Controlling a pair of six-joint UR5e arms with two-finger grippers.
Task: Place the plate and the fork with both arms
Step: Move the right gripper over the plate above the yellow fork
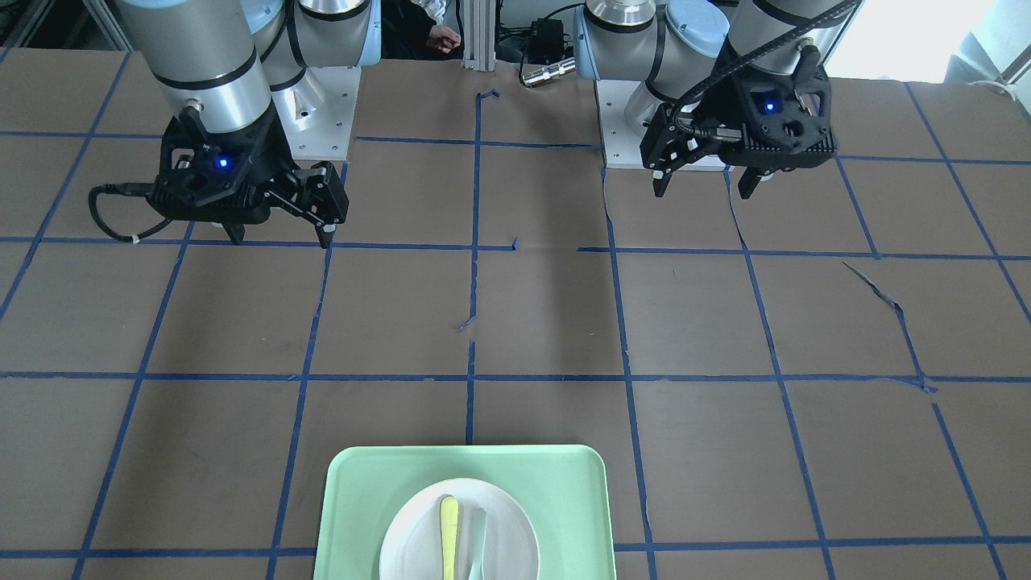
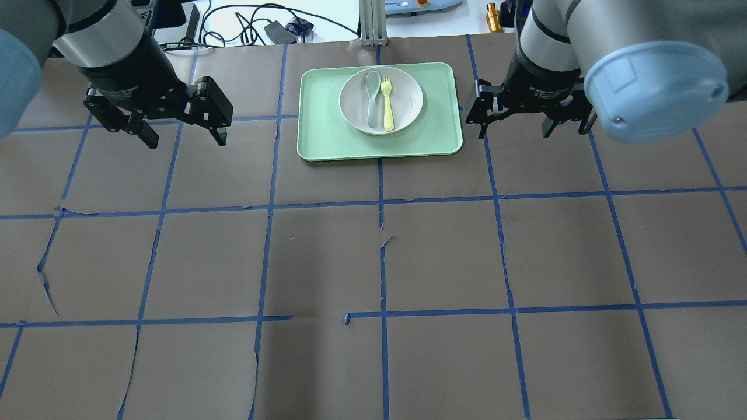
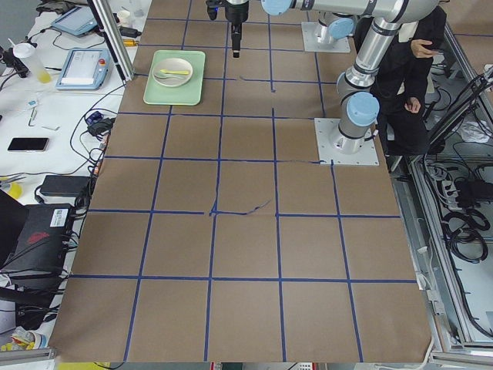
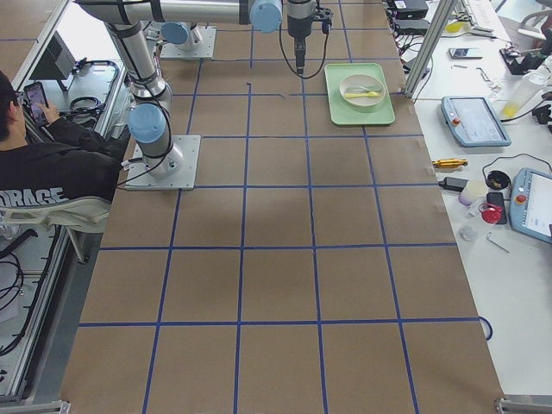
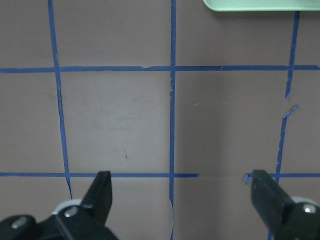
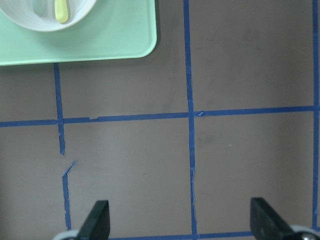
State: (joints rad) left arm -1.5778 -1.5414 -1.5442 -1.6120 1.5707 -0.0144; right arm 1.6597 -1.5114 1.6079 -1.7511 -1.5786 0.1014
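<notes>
Light-green tray point(image 1: 354, 499) carries the white plate point(image 1: 509, 532), and the yellow fork point(image 1: 449, 528) lies in the plate beside a grey-green spoon point(image 1: 477, 548). Well apart from the tray, the left gripper point(image 1: 702, 193) hangs on its robot-left side and the right gripper point(image 1: 282, 240) on the opposite side. Both have their jaws spread wide, gripping nothing.

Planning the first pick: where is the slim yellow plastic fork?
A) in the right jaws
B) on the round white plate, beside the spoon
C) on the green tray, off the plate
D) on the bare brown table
B: the yellow plastic fork lies inside the round white plate, next to the pale grey-green spoon, plate on the light-green tray.
</notes>
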